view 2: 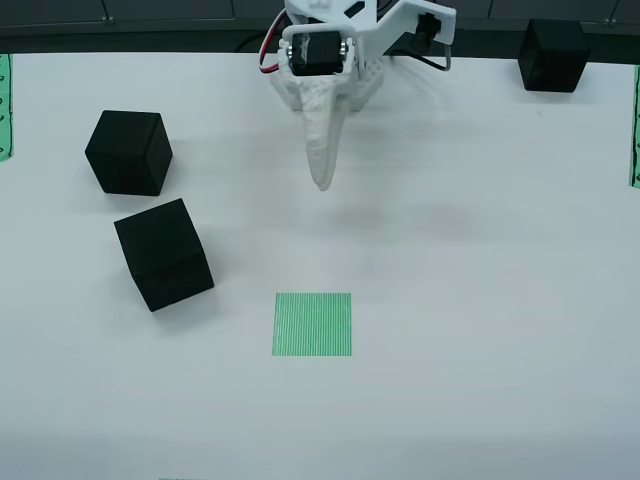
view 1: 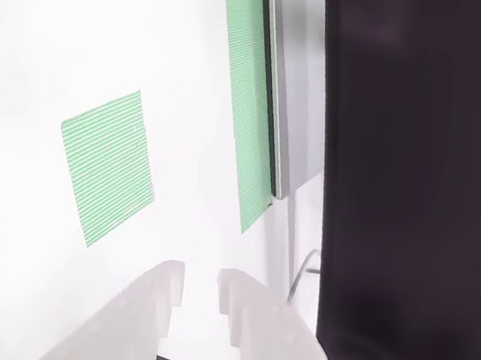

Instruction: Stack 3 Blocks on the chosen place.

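Observation:
In the view from above, three black blocks rest on the white table: one at the left [view 2: 128, 152], one just below it, turned at an angle [view 2: 163, 253], and one at the far right back [view 2: 553, 55]. The chosen place, a small green-striped square [view 2: 313, 324], lies bare in the lower middle. In the view that rides on the gripper this chosen place [view 1: 107, 165] shows at the left. My white gripper [view 2: 322, 180] hangs above the table behind the square, touching no block. Its fingers [view 1: 201, 280] stand narrowly open with nothing between them.
In the view that rides on the gripper, a long green-striped band [view 1: 248, 94] with a grey metal edge runs beside a large flat black panel [view 1: 424, 166] on the right. Green strips [view 2: 635, 125] mark the table's left and right edges in the view from above.

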Available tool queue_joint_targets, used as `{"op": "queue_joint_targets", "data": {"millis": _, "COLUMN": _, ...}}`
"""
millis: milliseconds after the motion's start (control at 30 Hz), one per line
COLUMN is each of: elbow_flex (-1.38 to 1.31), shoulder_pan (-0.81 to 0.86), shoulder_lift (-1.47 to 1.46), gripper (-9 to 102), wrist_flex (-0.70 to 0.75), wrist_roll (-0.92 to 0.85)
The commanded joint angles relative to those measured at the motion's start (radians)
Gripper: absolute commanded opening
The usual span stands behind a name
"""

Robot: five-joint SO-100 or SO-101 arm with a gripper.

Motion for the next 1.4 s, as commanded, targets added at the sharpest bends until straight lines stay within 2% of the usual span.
{"op": "queue_joint_targets", "data": {"millis": 0, "elbow_flex": 0.017, "shoulder_pan": -0.034, "shoulder_lift": 0.005, "gripper": 0, "wrist_flex": -0.021, "wrist_roll": -0.011}}
{"op": "queue_joint_targets", "data": {"millis": 200, "elbow_flex": -0.196, "shoulder_pan": -0.141, "shoulder_lift": -0.253, "gripper": 0, "wrist_flex": -0.072, "wrist_roll": -0.014}}
{"op": "queue_joint_targets", "data": {"millis": 367, "elbow_flex": -0.445, "shoulder_pan": -0.29, "shoulder_lift": -0.52, "gripper": 0, "wrist_flex": -0.057, "wrist_roll": -0.12}}
{"op": "queue_joint_targets", "data": {"millis": 567, "elbow_flex": -0.704, "shoulder_pan": -0.477, "shoulder_lift": -0.63, "gripper": 0, "wrist_flex": 0.101, "wrist_roll": -0.138}}
{"op": "queue_joint_targets", "data": {"millis": 700, "elbow_flex": -0.847, "shoulder_pan": -0.612, "shoulder_lift": -0.609, "gripper": 0, "wrist_flex": 0.236, "wrist_roll": -0.252}}
{"op": "queue_joint_targets", "data": {"millis": 900, "elbow_flex": -0.965, "shoulder_pan": -0.986, "shoulder_lift": -0.566, "gripper": 0, "wrist_flex": 0.465, "wrist_roll": -0.414}}
{"op": "queue_joint_targets", "data": {"millis": 1000, "elbow_flex": -0.979, "shoulder_pan": -1.157, "shoulder_lift": -0.52, "gripper": 1, "wrist_flex": 0.528, "wrist_roll": -0.523}}
{"op": "queue_joint_targets", "data": {"millis": 1200, "elbow_flex": -1.022, "shoulder_pan": -1.327, "shoulder_lift": -0.534, "gripper": 4, "wrist_flex": 0.589, "wrist_roll": -0.629}}
{"op": "queue_joint_targets", "data": {"millis": 1367, "elbow_flex": -1.014, "shoulder_pan": -1.353, "shoulder_lift": -0.569, "gripper": 4, "wrist_flex": 0.704, "wrist_roll": -0.89}}
